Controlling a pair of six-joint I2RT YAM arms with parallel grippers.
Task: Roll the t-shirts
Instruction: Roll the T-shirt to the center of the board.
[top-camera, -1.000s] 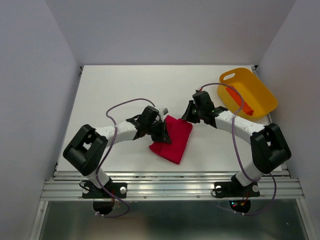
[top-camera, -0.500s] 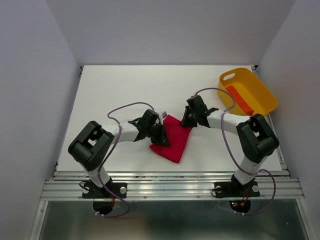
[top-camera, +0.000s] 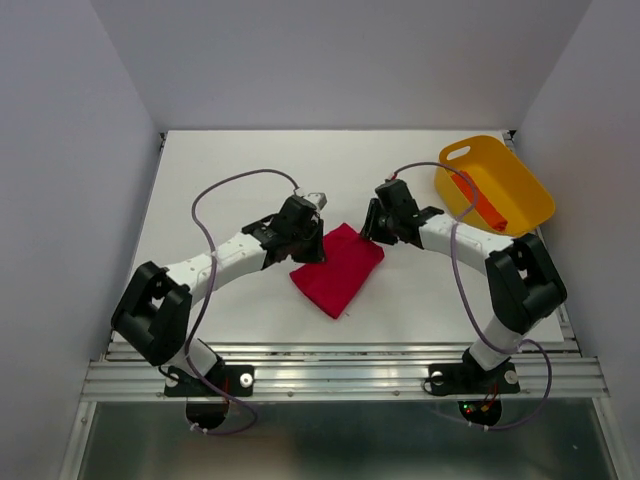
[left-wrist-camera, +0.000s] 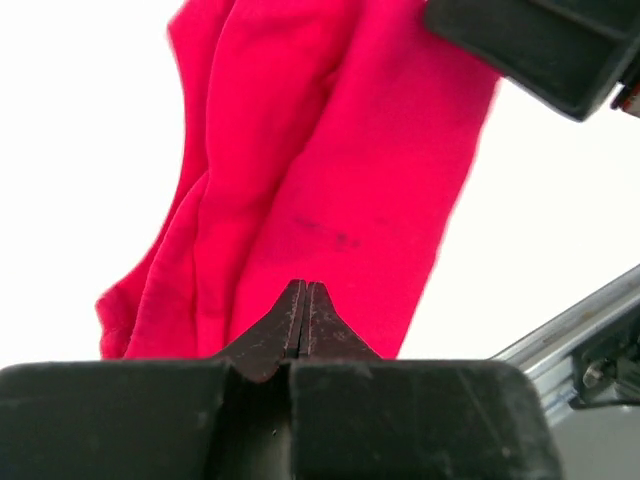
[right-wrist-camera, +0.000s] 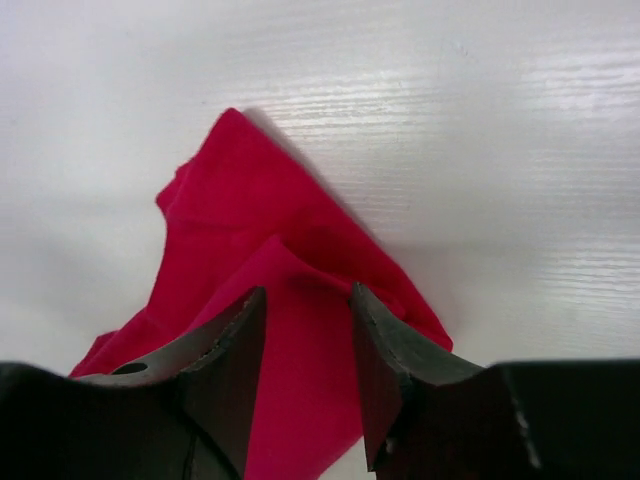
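The left gripper (left-wrist-camera: 303, 290) is seen with its fingertips pressed together to a point just over the far-left edge of the crimson t-shirt (top-camera: 338, 268), and no cloth is seen between them. The right gripper (right-wrist-camera: 305, 295) is held partly spread over the far-right corner, and a raised fold of the cloth shows in the gap between its fingers. The crimson t-shirt is laid folded at the middle of the white table (top-camera: 230, 180), between the two wrists. Its long axis runs diagonally from far right to near left (the near tip points toward the front rail). Bare table surface is left all around it, most of it at the far left. Two shirts are counted: the orange-red t-shirt (top-camera: 478, 200) lies as a narrow roll inside the single yellow tub (top-camera: 522, 195), which is set at the far right corner, against the table's right edge.
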